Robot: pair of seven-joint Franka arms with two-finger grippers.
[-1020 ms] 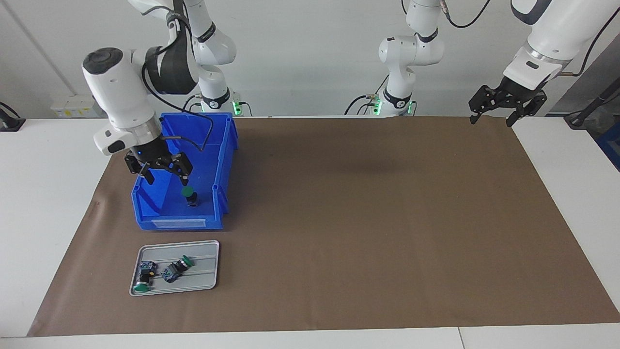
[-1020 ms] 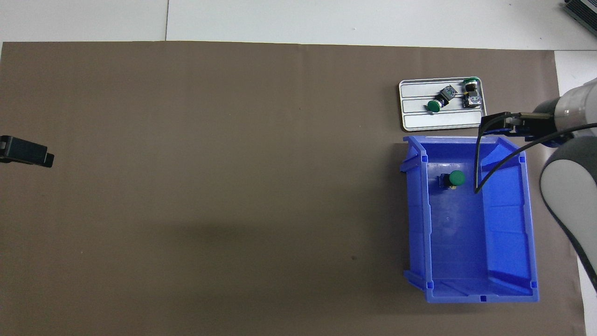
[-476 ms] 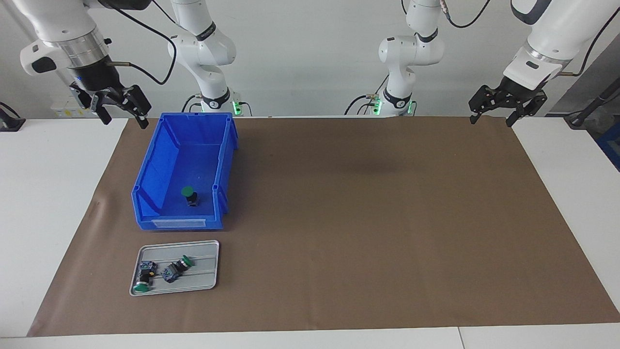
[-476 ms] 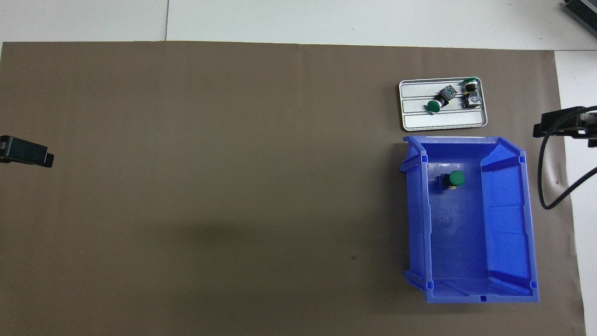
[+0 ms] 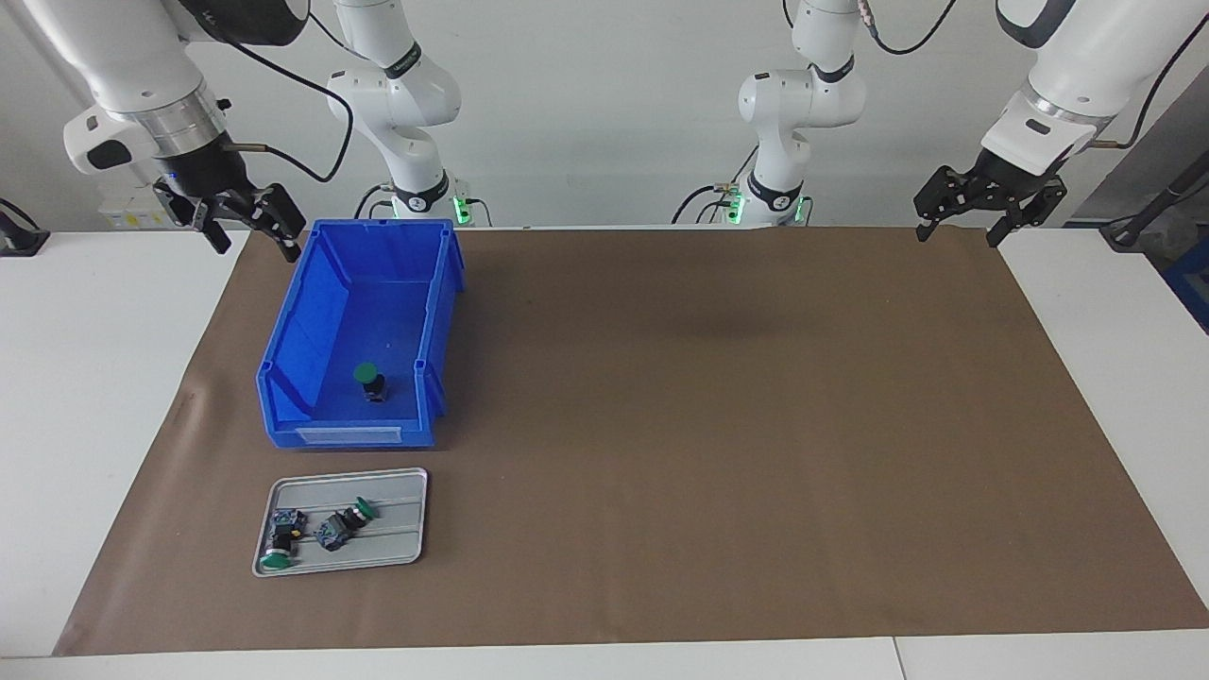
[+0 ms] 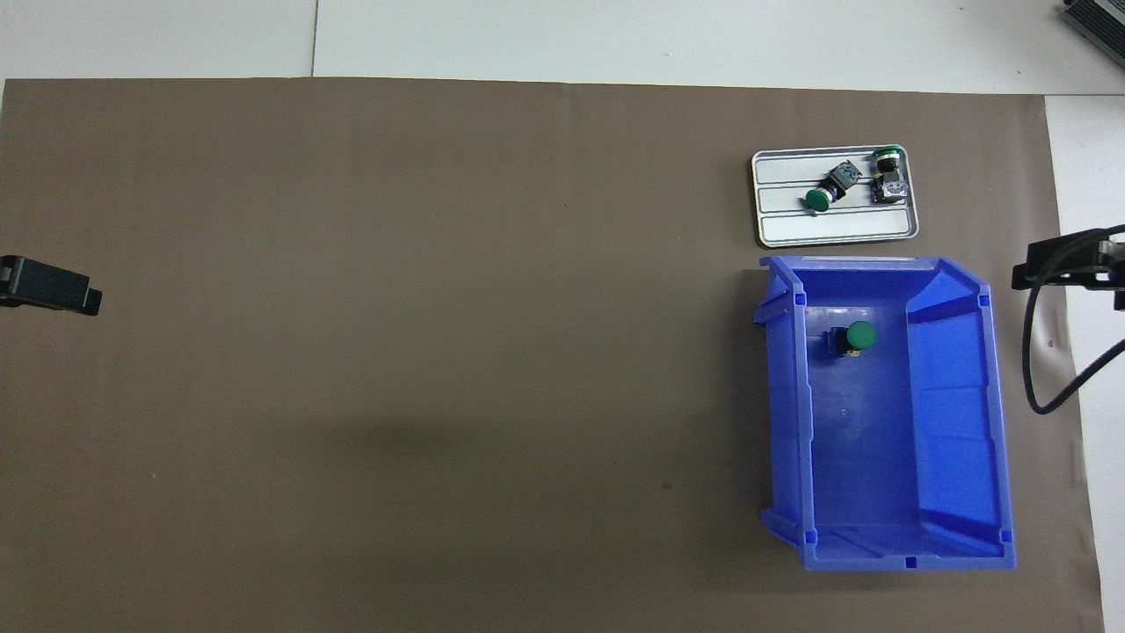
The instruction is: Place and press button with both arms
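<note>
A green-capped button (image 5: 368,381) stands upright on the floor of the blue bin (image 5: 351,435), close to the wall farthest from the robots; it also shows in the overhead view (image 6: 856,337). My right gripper (image 5: 250,236) is open and empty, raised over the mat's edge beside the bin, toward the right arm's end; it also shows in the overhead view (image 6: 1068,264). My left gripper (image 5: 959,231) is open and empty and waits in the air over the left arm's end of the mat (image 6: 48,286).
A silver tray (image 5: 397,491) lies farther from the robots than the bin, with two more green buttons (image 5: 345,522) (image 5: 279,550) on their sides. In the overhead view the tray (image 6: 791,229) lies just above the bin (image 6: 949,422). A brown mat (image 5: 708,425) covers the table.
My right gripper has risen out of the bin and swung away to the right arm's end. The button stays in the bin. The left arm has not moved.
</note>
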